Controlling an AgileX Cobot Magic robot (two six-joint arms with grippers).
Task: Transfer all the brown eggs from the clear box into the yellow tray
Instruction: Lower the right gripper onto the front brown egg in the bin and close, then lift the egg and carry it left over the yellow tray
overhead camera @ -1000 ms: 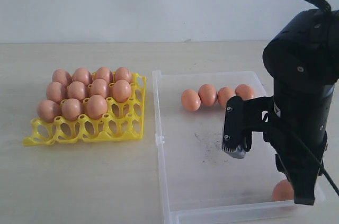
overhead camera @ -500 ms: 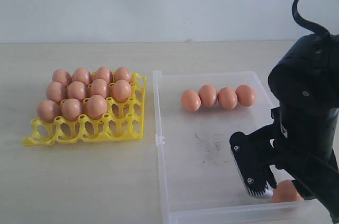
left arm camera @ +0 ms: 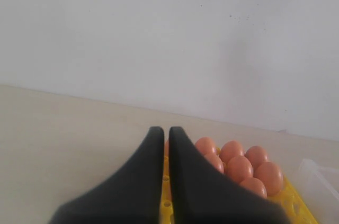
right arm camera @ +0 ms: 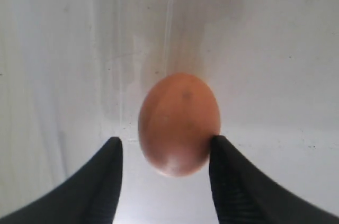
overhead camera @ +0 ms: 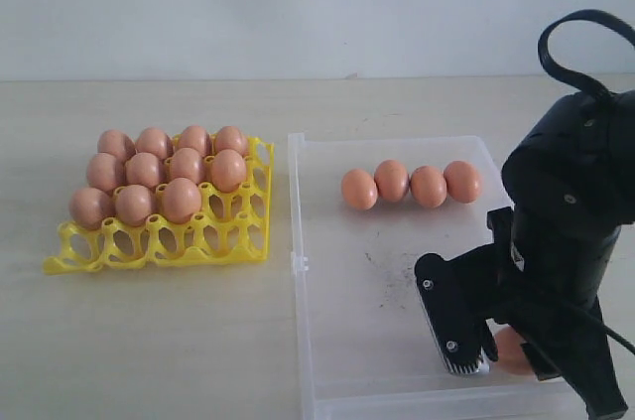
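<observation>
Several brown eggs (overhead camera: 159, 172) fill the back three rows of the yellow tray (overhead camera: 159, 249); its front row is bare. A row of several more eggs (overhead camera: 409, 184) lies at the back of the clear box (overhead camera: 337, 341). One egg (overhead camera: 512, 350) lies in the box's front right corner. My right gripper (overhead camera: 496, 352) is low over that egg (right arm camera: 179, 123) and open around it; one finger (right arm camera: 228, 171) touches its side, the other stands apart. My left gripper (left arm camera: 163, 131) is shut and empty, off to the side of the tray (left arm camera: 296, 203), pointing level toward it and its eggs (left arm camera: 239, 167).
The tray sits left of the box on a pale wooden table (overhead camera: 149, 341), with a white wall (overhead camera: 298, 3) behind. Dark scuff marks (overhead camera: 392, 266) spot the box floor. The right arm's black body (overhead camera: 571, 202) hides the box's right wall.
The right gripper has come down and tilted toward the box's front right corner, and its fingers now straddle the lone egg there. The eggs in the tray have not moved.
</observation>
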